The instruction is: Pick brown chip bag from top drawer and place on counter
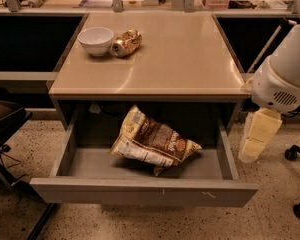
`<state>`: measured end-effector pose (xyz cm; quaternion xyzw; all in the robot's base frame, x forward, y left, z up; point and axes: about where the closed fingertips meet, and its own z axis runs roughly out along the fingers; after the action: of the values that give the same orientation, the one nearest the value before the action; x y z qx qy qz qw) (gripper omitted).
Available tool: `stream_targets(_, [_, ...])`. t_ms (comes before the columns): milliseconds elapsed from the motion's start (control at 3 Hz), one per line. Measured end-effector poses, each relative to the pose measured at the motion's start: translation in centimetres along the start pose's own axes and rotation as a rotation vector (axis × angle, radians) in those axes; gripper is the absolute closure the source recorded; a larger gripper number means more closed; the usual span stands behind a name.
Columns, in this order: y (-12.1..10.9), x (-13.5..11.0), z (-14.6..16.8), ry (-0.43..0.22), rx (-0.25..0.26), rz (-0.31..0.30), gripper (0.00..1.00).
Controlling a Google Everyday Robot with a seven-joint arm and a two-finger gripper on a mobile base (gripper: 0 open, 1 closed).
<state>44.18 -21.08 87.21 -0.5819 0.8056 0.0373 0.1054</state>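
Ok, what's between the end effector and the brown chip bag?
In the camera view, just the top drawer, its right wall and bare floor; the end effector hangs outside it.

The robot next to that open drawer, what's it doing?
A robot arm is set to fetch the brown chip bag. The bag lies untouched in the pulled-out top drawer. The robot's pincer hangs outside the drawer, off to its right side, not touching the bag. Up on the counter, a white bowl and a crushed golden can sit together near the far left corner. The bag is not up there yet.
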Motion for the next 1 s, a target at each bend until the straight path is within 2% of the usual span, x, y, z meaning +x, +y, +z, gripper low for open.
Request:
stream_targets(333, [-0.2, -1.0, 4.1, -0.022, -0.075, 0.016, 0.00])
stream_targets(667, [-0.2, -1.0, 4.1, -0.022, -0.075, 0.016, 0.00])
stream_targets(1000, [-1.0, -1.8, 5.2, -0.088, -0.049, 0.043, 0.00])
